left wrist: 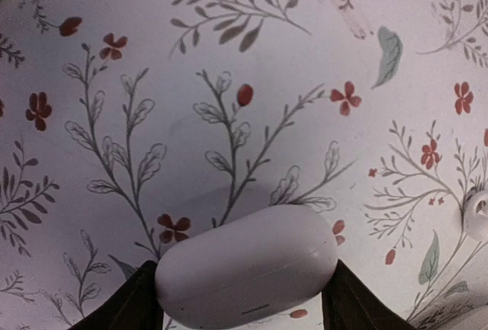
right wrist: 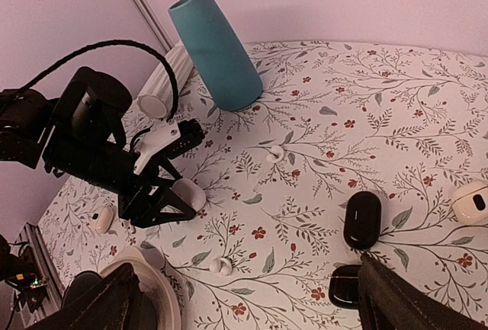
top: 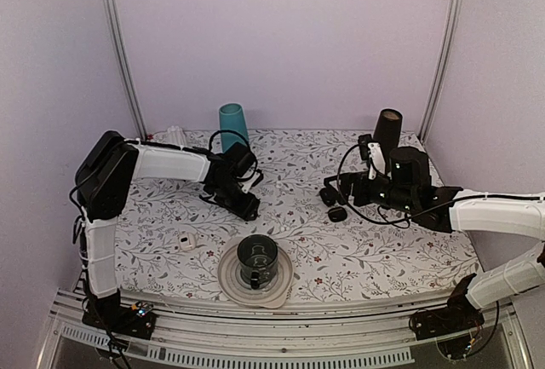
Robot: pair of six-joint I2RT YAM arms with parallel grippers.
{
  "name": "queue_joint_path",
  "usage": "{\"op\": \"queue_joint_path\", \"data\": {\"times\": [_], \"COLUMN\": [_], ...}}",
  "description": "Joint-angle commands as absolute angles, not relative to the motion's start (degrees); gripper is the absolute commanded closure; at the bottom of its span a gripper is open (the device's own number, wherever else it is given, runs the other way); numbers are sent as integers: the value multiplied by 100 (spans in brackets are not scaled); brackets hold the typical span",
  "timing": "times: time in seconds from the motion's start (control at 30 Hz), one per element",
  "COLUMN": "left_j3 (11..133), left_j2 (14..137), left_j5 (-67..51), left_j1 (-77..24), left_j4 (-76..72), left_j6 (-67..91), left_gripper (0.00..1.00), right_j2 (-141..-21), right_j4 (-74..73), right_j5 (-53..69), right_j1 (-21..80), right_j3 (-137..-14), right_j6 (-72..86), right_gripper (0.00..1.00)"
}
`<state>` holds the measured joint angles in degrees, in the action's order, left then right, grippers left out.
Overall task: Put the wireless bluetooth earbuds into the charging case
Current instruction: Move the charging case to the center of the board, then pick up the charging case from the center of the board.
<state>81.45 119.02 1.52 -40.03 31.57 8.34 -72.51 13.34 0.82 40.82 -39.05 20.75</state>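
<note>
Glossy white pebble-shaped charging case [left wrist: 248, 265] lies on floral tablecloth [top: 153, 216] in front of teal tapered plastic cup [top: 232, 122], between fingers of left gripper [top: 249, 209]. Two black oval objects [top: 337, 213] front-right of cup. Grey round plate [top: 228, 277] carrying dark mug [top: 257, 256] farther front.

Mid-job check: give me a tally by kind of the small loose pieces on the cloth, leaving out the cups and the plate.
charging case: 1
white earbuds: 2
black oval objects: 2
other small white pieces: 2
Total: 7
</note>
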Motion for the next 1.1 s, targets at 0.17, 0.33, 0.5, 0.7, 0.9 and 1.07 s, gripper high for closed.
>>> {"op": "queue_joint_path", "data": {"times": [0.17,0.33,0.5,0.7,0.9,1.07], "left_j3": [7998,7954,7967,7965,7836,7838], "left_j2": [11881,11866,11876,11809,11700,11718], "left_j5": [91,10,-12,5,71,60], "left_j1": [-3639,-3571,-3544,-3502,-3521,-3615], "left_j4": [2754,2580,2536,2503,2406,2399], "left_j6": [743,705,660,998,1426,1532], "left_gripper": [33,20,9,9,12,13], "right_j2": [-7563,-7654,-7726,-7764,-7770,-7780], "right_j4": [1354,1329,1288,1280,1264,1274], "right_j5": [336,384,439,445,427,418], "right_j1": [4104,4111,4104,4104,4105,4111], "right_j3": [-4286,-4377,-4478,-4531,-4557,-4539], "right_j6": [2260,2294,2294,2294,2261,2241], "right_gripper": [1,1,1,1,1,1]}}
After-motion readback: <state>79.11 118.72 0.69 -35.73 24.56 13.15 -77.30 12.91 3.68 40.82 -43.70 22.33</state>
